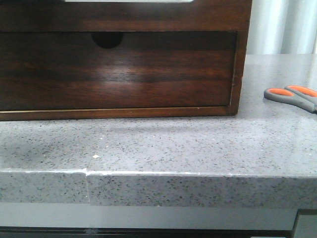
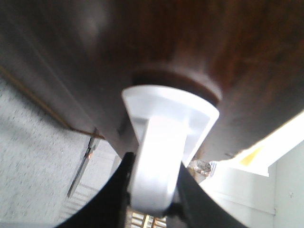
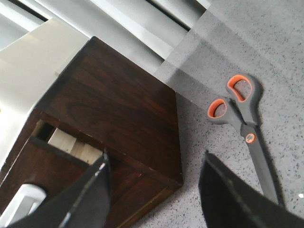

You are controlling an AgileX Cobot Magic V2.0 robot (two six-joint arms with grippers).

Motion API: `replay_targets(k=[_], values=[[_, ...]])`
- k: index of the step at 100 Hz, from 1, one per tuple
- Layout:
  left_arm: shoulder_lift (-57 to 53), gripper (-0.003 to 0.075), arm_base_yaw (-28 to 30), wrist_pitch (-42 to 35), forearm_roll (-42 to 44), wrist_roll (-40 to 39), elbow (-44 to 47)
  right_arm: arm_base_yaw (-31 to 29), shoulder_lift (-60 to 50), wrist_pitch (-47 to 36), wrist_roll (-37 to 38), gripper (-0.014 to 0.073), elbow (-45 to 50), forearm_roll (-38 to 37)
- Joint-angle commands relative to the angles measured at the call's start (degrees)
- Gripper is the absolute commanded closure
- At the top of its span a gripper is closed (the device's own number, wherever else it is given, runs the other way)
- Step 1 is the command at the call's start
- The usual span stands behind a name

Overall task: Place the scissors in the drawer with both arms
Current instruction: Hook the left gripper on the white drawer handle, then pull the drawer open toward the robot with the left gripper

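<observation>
The scissors lie flat on the grey counter to the right of the wooden chest, cut off by the front view's edge. The right wrist view shows them with grey handles, orange-lined loops and closed blades. My right gripper is open and empty above the chest's right front corner, the scissors just beside one finger. The upper drawer stands a little out, with pale wood showing in the gap. My left gripper is shut on a white handle on the dark wood front. Neither arm shows in the front view.
The chest's taller lower drawer front with a semicircular notch is closed. The speckled grey counter has a front edge with a chipped seam. A white pleated curtain hangs behind the chest.
</observation>
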Motion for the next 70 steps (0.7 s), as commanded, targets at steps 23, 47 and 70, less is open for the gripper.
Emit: replay_targets(k=[23, 47, 70], values=[[-10.9, 0.0740, -3.4, 2.0, 1.9, 0.3, 2.4, 0.1, 0.9, -2.1, -0.5, 0.0230, -2.1, -0.5], [-16.9, 0.0740, -6.1, -0.4, 1.9, 0.1, 3.9, 0.1, 0.9, -2.1, -1.1, 0.0230, -2.1, -0.5], [-17.4, 0.0739, -8.0, -2.7, 3.3, -0.3, 4.1, 0.1, 0.9, -2.1, -1.1, 0.0230, -2.1, -0.5]])
